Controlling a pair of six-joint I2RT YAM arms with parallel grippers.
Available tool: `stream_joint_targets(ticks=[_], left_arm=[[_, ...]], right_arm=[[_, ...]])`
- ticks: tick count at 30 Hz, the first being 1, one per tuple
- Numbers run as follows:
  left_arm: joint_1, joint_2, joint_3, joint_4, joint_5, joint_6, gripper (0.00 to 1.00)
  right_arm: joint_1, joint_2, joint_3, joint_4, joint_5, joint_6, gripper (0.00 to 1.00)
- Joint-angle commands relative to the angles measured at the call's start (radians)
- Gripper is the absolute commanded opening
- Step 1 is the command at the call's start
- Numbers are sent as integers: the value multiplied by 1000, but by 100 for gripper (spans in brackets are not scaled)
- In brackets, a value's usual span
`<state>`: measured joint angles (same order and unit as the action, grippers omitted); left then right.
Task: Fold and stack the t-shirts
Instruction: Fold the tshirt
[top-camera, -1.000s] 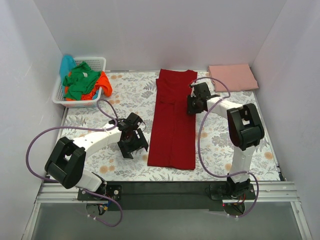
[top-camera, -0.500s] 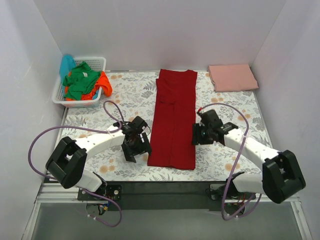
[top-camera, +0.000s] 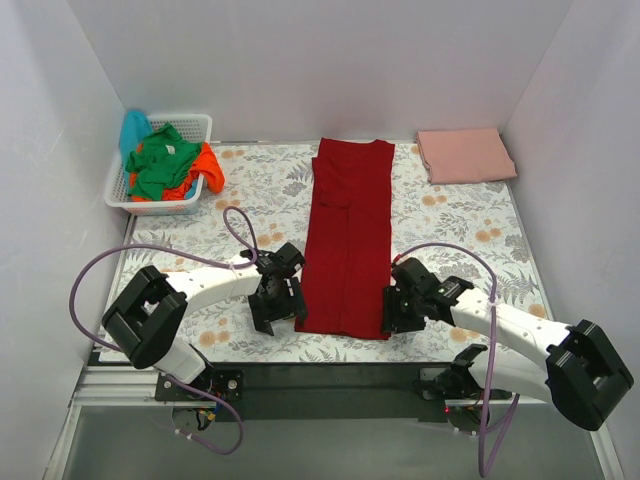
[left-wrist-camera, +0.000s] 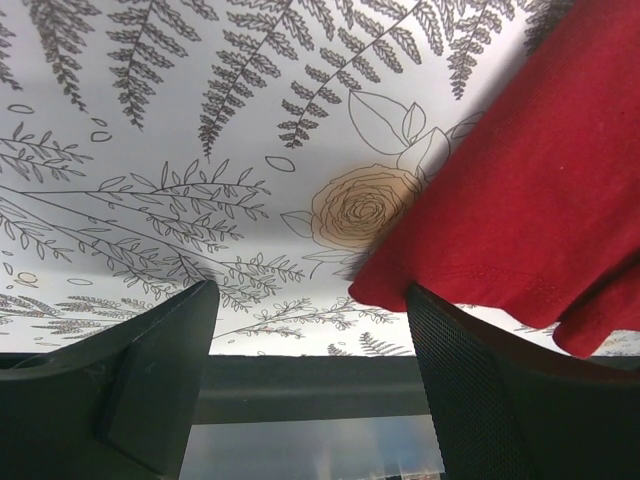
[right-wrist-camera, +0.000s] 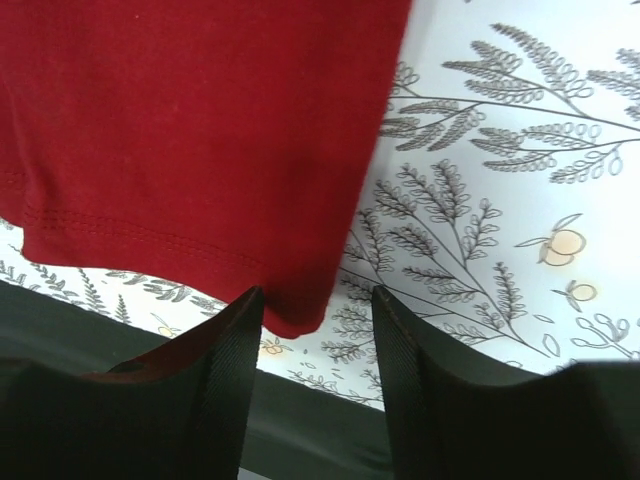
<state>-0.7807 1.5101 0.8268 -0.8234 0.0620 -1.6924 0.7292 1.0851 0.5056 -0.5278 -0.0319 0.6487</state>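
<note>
A dark red t-shirt (top-camera: 346, 240) lies folded into a long strip down the middle of the table. My left gripper (top-camera: 277, 313) is open beside its near left corner (left-wrist-camera: 400, 285), not touching it. My right gripper (top-camera: 398, 312) is open at its near right corner (right-wrist-camera: 300, 315), which lies between the fingers. A folded salmon pink t-shirt (top-camera: 465, 155) lies at the back right. Green (top-camera: 160, 160), orange (top-camera: 205, 167) and turquoise (top-camera: 134, 128) t-shirts are piled in the basket.
The white lattice basket (top-camera: 150, 202) stands at the back left. The table has a floral cloth (top-camera: 240, 200). Its dark front edge (top-camera: 330, 375) runs just in front of both grippers. White walls close in the back and sides.
My right arm has swung from the shirt's far right edge down to its near right corner. My left gripper has moved right and nearer, up to the near left corner.
</note>
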Motion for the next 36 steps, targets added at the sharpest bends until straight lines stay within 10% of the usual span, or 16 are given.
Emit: stream_joint_targets(ticks=[1, 15, 19, 36], left_arm=[[-14, 9, 32, -5, -19, -16, 74], [-29, 21, 72, -23, -24, -26, 70], [-32, 10, 84, -26, -16, -26, 70], [-49, 101, 104, 1, -7, -12, 46]], right_arm=[[27, 19, -10, 26, 0, 49, 54], [55, 56, -22, 6, -51, 54, 28], [55, 47, -16, -27, -45, 39, 2], [55, 36, -16, -32, -48, 22, 1]])
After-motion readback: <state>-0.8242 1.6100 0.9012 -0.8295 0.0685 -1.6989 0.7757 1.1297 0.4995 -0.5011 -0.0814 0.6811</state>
